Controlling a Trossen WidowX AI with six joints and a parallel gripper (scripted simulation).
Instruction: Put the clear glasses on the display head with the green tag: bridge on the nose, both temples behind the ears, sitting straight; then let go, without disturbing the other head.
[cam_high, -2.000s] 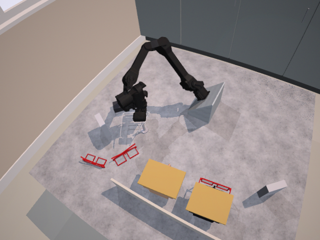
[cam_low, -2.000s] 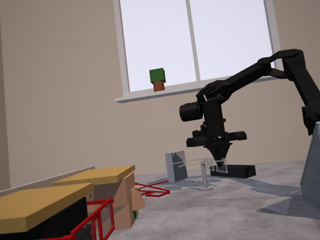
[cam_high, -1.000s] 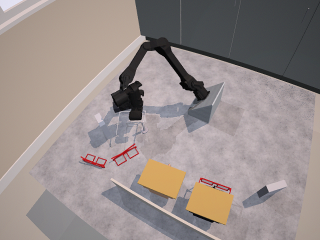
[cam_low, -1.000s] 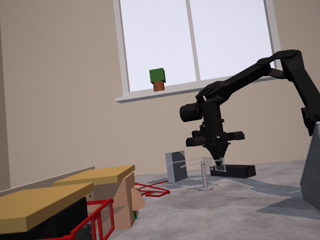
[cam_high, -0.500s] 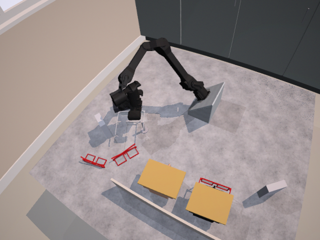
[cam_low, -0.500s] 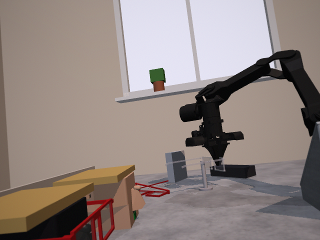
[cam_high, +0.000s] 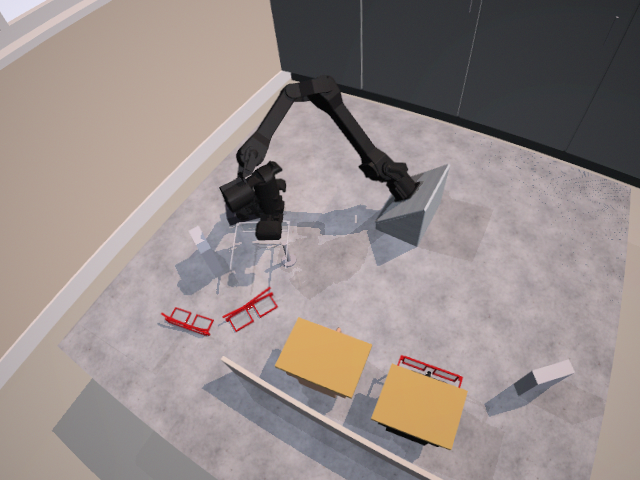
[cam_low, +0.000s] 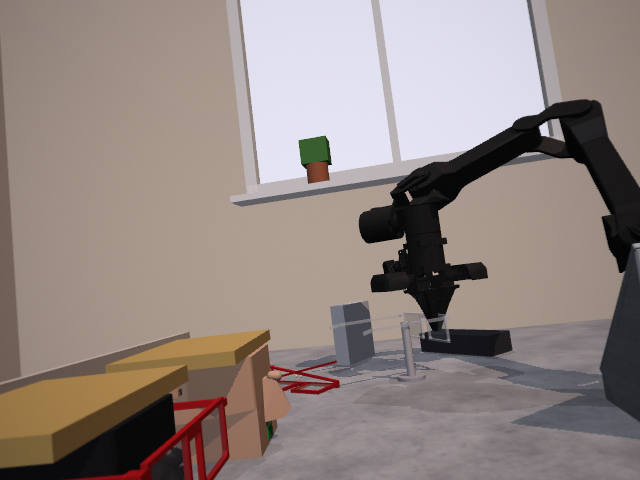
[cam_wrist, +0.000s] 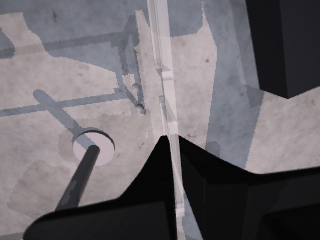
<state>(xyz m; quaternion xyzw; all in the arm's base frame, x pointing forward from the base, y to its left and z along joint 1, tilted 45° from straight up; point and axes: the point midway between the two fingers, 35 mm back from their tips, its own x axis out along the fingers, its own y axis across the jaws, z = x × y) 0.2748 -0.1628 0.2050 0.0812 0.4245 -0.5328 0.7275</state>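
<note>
My gripper (cam_low: 436, 327) (cam_wrist: 169, 141) is shut on the clear glasses (cam_high: 233, 246) (cam_low: 385, 318) (cam_wrist: 166, 85), holding them by the front frame, above the floor. Their temples extend toward the tan head's side of the scene. The fingers are hidden under the gripper body in the top view. The thin stand (cam_low: 408, 351) (cam_wrist: 93, 147) is beside the glasses, its post near the lenses in the exterior view; I cannot tell whether they touch. The tan head with the green tag (cam_high: 324, 356) (cam_low: 255, 403) has a yellow top and bare nose. The other head (cam_high: 421, 405) (cam_low: 77, 403) is black and wears red glasses.
Two red glasses (cam_high: 247, 302) (cam_high: 199, 330) lie left of the tan head. A grey block (cam_high: 204, 245) (cam_low: 351, 333) stands near the held glasses, another block (cam_high: 553, 372) at the far right. A low wall (cam_high: 330, 422) runs behind the heads. A grey slanted pedestal (cam_high: 400, 211) carries the arm.
</note>
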